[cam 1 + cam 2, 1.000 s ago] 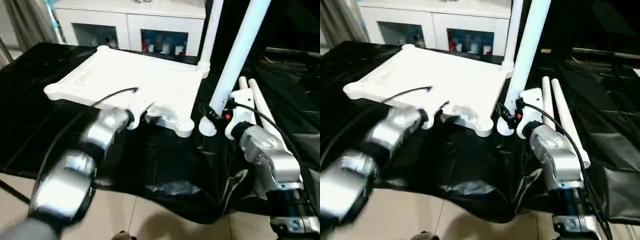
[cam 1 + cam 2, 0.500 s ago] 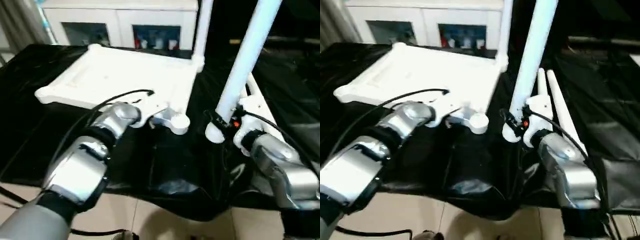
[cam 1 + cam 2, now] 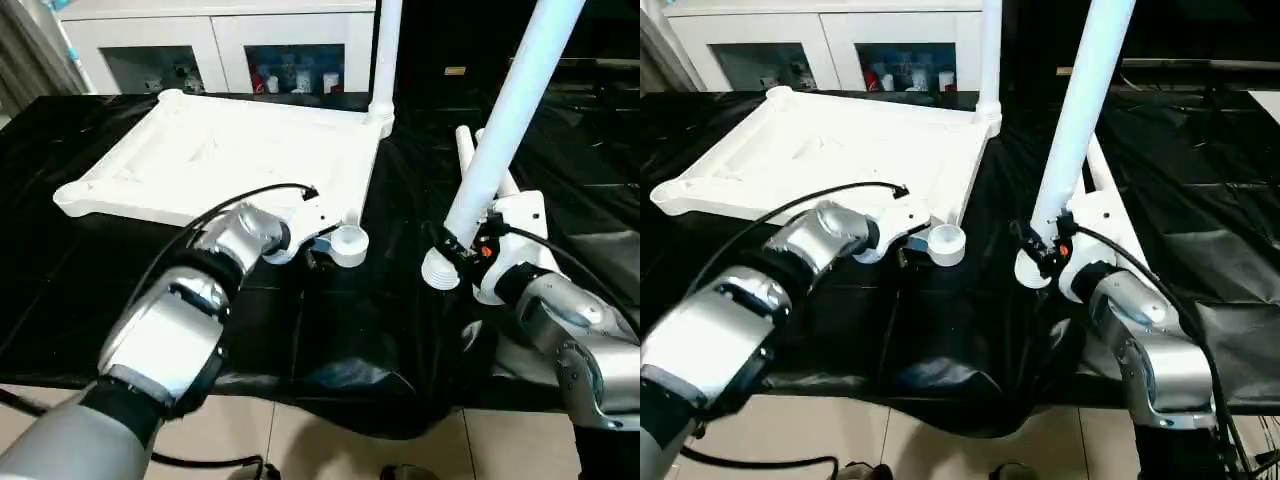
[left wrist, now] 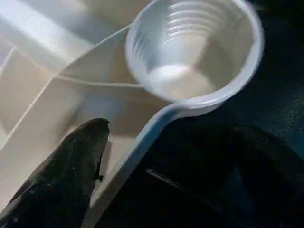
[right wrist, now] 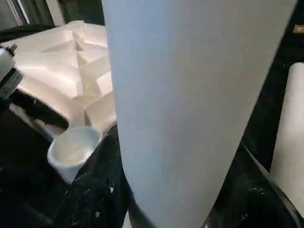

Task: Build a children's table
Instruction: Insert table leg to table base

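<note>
Since a second ago the left end effector (image 3: 312, 243) has slid to clamp the tabletop's (image 3: 240, 150) rim beside the empty socket (image 3: 349, 241), while the right end effector (image 3: 458, 248) stays clamped low on a light, stiff, slippery leg (image 3: 505, 115).

Head stereo looks down; both close wrist views share the corner socket (image 4: 190, 52).

A crinkled black sheet (image 3: 340, 330) covers the bench. Behind it stands a white cabinet (image 3: 215, 40) with glass doors, small items blurred inside. Tiled floor (image 3: 970, 445) lies below.
</note>
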Robot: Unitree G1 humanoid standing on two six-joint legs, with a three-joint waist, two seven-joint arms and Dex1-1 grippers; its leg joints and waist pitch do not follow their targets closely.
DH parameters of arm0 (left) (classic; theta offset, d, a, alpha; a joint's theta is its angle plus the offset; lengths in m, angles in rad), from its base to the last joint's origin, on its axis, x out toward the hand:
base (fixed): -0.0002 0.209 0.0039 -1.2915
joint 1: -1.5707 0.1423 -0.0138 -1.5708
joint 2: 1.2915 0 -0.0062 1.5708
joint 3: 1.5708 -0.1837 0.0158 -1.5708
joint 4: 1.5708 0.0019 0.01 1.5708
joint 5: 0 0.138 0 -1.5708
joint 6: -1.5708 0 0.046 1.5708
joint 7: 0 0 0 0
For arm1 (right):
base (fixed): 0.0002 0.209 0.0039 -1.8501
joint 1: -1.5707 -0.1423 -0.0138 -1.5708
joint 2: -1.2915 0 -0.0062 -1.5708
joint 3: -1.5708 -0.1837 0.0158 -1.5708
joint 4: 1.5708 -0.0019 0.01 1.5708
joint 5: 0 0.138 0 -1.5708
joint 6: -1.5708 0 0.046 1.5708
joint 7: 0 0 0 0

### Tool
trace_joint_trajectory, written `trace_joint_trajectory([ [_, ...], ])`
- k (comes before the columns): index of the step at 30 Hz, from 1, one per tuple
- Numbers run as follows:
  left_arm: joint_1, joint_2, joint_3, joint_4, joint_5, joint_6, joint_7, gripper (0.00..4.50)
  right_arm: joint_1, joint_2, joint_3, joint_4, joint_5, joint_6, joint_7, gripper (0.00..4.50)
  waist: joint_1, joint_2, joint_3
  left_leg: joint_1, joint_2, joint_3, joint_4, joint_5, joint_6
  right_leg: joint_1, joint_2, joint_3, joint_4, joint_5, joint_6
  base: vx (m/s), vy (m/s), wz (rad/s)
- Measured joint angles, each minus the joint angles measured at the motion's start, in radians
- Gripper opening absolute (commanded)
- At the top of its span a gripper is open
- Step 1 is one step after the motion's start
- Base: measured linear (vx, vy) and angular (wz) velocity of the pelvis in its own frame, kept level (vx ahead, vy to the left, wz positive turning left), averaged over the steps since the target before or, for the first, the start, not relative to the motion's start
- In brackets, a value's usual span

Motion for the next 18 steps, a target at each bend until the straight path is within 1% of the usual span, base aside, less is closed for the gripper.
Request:
trace_joint_trajectory([
  [2,-0.001,0.004,-0.006,-0.005,0.004,0.0,-0.104,4.5,-0.028,0.002,0.006,0.033,0.0,-0.017,0.009,1.84,0.002,0.0,0.0,0.0,0.0,0.0,-0.001,0.001,0.002,0.0,0.0,0.0,-0.001,0.0,0.0,0.0,0.0,0.0],
  [4,0.001,-0.001,-0.019,-0.006,0.01,0.001,-0.18,4.5,-0.046,0.005,0.01,0.055,-0.001,-0.025,0.012,1.84,0.007,-0.001,0.0,-0.001,0.0,0.001,-0.001,0.003,0.005,0.0,0.0,0.0,-0.003,-0.001,-0.001,0.0,0.0,0.0],
  [9,0.004,0.002,-0.026,-0.04,0.014,0.005,-0.323,4.5,-0.087,0.017,0.027,0.129,-0.008,-0.058,0.033,1.84,0.029,-0.006,-0.002,-0.002,0.0,0.002,0.0,0.003,0.011,0.0,-0.001,0.0,-0.003,-0.001,-0.002,0.0,0.0,0.0],
  [12,0.041,0.019,-0.022,-0.121,-0.01,0.005,-0.434,4.5,-0.117,0.02,0.041,0.174,-0.011,-0.085,0.052,1.84,0.05,-0.008,-0.003,-0.002,0.0,0.003,0.0,0.003,0.011,0.0,-0.001,0.0,-0.002,-0.002,-0.003,0.0,0.0,0.0],
  [14,0.079,0.024,-0.011,-0.183,-0.035,-0.001,-0.456,4.5,-0.129,0.025,0.048,0.202,-0.012,-0.099,0.056,1.84,0.062,-0.011,-0.003,-0.002,0.0,0.003,0.001,0.003,0.011,-0.001,-0.002,0.0,0.001,-0.003,-0.005,0.0,0.0,0.0],
  [16,0.114,0.032,0.007,-0.247,-0.059,-0.009,-0.442,4.5,-0.137,0.032,0.057,0.22,-0.012,-0.108,0.065,1.84,0.072,-0.015,-0.003,-0.002,0.0,0.003,0.003,0.004,0.012,-0.002,-0.003,-0.001,0.005,-0.004,-0.007,0.0,0.0,0.0],
  [17,0.13,0.04,0.016,-0.286,-0.062,-0.02,-0.429,4.5,-0.139,0.038,0.06,0.231,-0.013,-0.117,0.072,1.84,0.08,-0.017,-0.003,-0.002,0.001,0.004,0.003,0.005,0.013,-0.002,-0.003,-0.001,0.006,-0.004,-0.007,0.0,0.0,0.0],
  [18,0.14,0.054,0.018,-0.316,-0.062,-0.036,-0.423,4.5,-0.14,0.041,0.065,0.236,-0.014,-0.122,0.076,1.84,0.083,-0.018,-0.003,-0.002,0.001,0.004,0.004,0.005,0.014,-0.002,-0.004,-0.002,0.008,-0.004,-0.007,0.0,0.0,0.0],
])
